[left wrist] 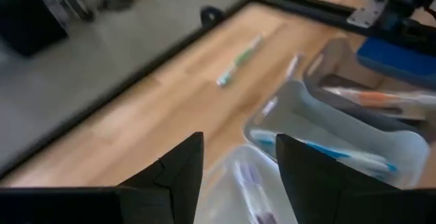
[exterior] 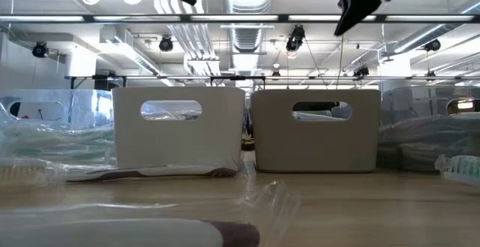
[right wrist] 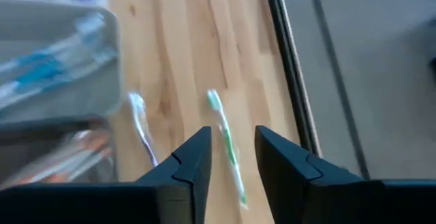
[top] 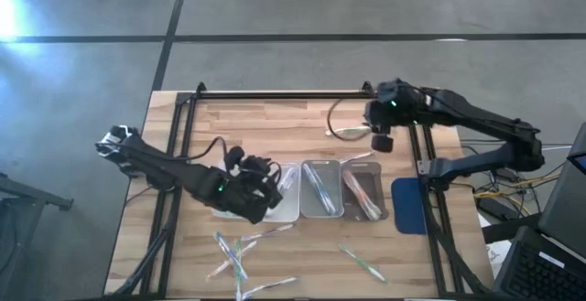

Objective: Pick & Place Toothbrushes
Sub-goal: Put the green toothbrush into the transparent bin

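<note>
Toothbrushes (top: 240, 255), light, stiff, slippery in their wrap and best pinched mid-handle, lie loose by the worktop's near edge, with others in the clear trays (top: 321, 191); left gripper (left wrist: 238, 163) jaws part-open and empty over the trays, right gripper (right wrist: 231, 157) jaws narrow above a green one (right wrist: 225, 146), contact unclear.

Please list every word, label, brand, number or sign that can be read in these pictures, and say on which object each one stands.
Readable text: none in any view.
Wrapped toothbrushes in the clear rectangular plastic trays: any print on the wrapping is too small and blurred to read.
Loose green-accented wrapped toothbrush on the wooden table: no legible print.
Two pale grey plastic bins with cut-out handles: plain faces, no label visible.
Blue flat pad by the right table edge: no marking visible.
</note>
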Robot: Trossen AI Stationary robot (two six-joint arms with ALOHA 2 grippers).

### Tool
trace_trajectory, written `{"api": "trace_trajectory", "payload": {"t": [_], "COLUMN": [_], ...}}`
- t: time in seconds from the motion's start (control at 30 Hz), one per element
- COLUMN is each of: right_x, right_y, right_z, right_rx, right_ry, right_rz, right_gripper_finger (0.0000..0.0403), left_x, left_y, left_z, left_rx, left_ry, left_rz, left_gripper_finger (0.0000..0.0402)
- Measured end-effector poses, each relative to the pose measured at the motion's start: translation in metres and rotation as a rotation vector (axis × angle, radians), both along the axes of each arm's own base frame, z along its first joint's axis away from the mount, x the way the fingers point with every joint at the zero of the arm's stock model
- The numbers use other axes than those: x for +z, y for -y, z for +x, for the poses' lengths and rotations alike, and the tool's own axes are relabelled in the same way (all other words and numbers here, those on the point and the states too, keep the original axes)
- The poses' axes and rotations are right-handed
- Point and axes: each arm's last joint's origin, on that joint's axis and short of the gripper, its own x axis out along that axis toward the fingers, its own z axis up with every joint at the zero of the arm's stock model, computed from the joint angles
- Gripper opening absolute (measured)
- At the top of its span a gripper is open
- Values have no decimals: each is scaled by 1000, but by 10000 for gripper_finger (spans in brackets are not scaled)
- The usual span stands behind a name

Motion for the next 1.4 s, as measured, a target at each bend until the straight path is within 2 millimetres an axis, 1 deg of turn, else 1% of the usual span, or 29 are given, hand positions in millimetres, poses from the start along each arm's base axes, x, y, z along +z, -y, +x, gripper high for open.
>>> {"api": "trace_trajectory", "payload": {"t": [0.1,0.3,0.37,0.47,0.53,0.67,0.8,0.9,1.03,1.4], "right_x": [-13,-45,-57,-75,-86,-103,-112,-116,-122,-149], "right_y": [23,66,77,92,99,107,110,113,120,140], "right_z": [5,17,21,28,32,40,44,47,52,52], "right_rx": [-54,-134,-132,-112,-107,-88,-70,-61,-70,-118], "right_ry": [-59,-209,-260,-321,-357,-418,-450,-445,-426,-485], "right_rz": [28,77,94,144,169,195,206,193,181,244], "right_gripper_finger": [123,150,157,165,171,181,188,191,192,171], "left_x": [-6,-29,-36,-44,-46,-51,-53,-49,-39,-30], "left_y": [-3,-14,-16,-17,-18,-21,-26,-28,-29,-31], "left_z": [-5,-21,-25,-31,-34,-44,-53,-56,-59,-57], "left_rx": [11,7,-27,-145,-221,-291,-304,-310,-314,-344], "left_ry": [-2,38,83,189,262,360,382,372,363,221], "left_rz": [69,150,163,145,170,282,399,464,525,729], "left_gripper_finger": [188,188,188,188,188,188,188,188,188,188]}}
